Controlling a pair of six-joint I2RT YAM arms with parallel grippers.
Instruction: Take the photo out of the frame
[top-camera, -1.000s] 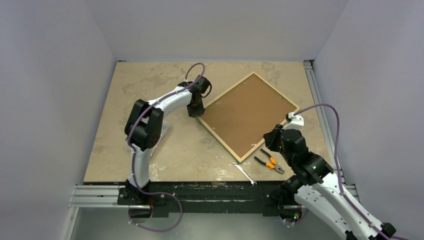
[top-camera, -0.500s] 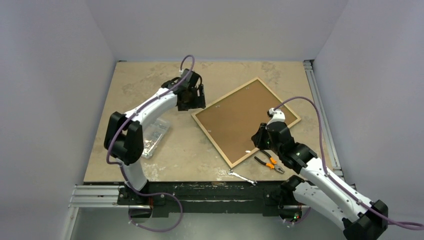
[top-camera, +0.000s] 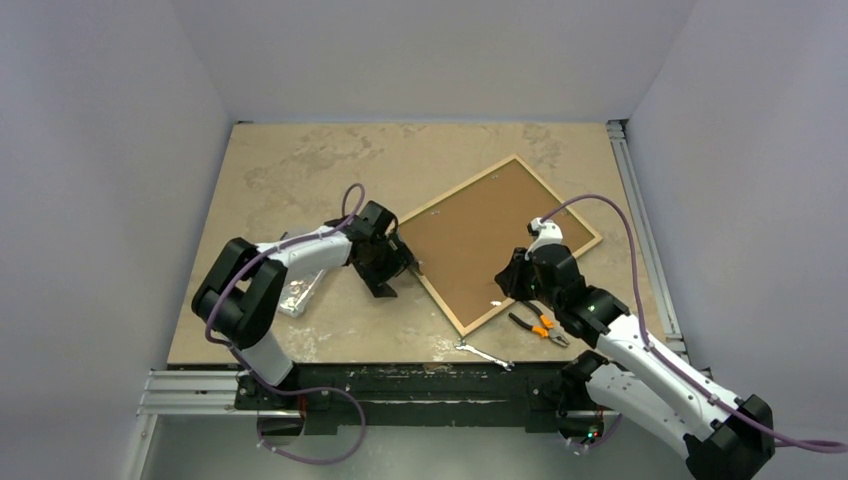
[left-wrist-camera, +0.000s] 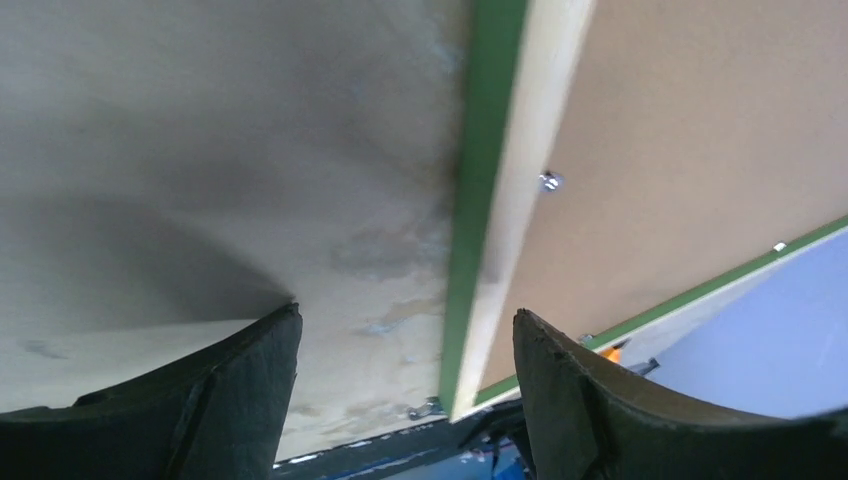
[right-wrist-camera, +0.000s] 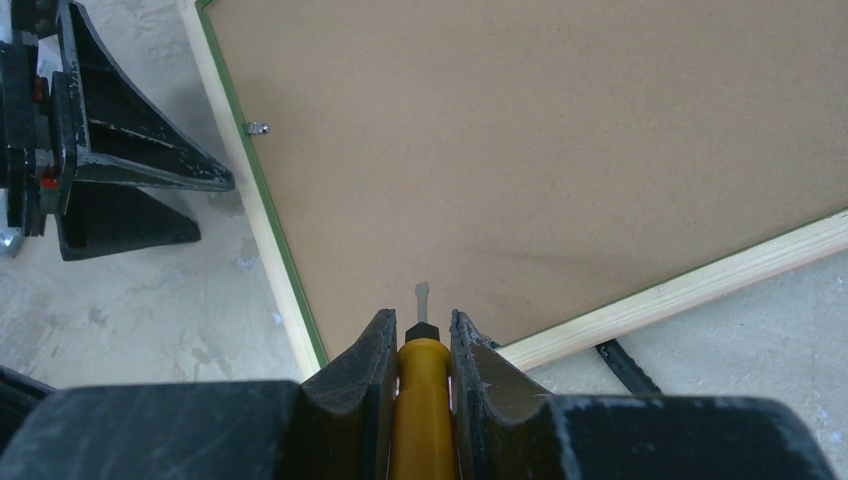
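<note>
The frame (top-camera: 452, 311) lies face down, its narrow green border showing in the left wrist view (left-wrist-camera: 478, 200). The photo's plain brown back (top-camera: 490, 235) fills it; the print side is hidden. My left gripper (top-camera: 402, 262) is open at the frame's left edge, and that edge runs between its fingers (left-wrist-camera: 250, 390). My right gripper (top-camera: 507, 285) is shut on a yellow-handled screwdriver (right-wrist-camera: 425, 400). The screwdriver's tip (right-wrist-camera: 421, 295) is over the brown back (right-wrist-camera: 520, 150) near the frame's near corner.
Orange-handled pliers (top-camera: 540, 325) and a wrench (top-camera: 485, 353) lie near the table's front edge, right of centre. A clear plastic box (top-camera: 300, 285) sits under the left arm. A small metal clip (right-wrist-camera: 258, 127) sits on the frame's left rail.
My left gripper has come down from the frame's far left corner to its left edge, closer to the front. My right gripper reached onto the frame's near corner, then held still.
</note>
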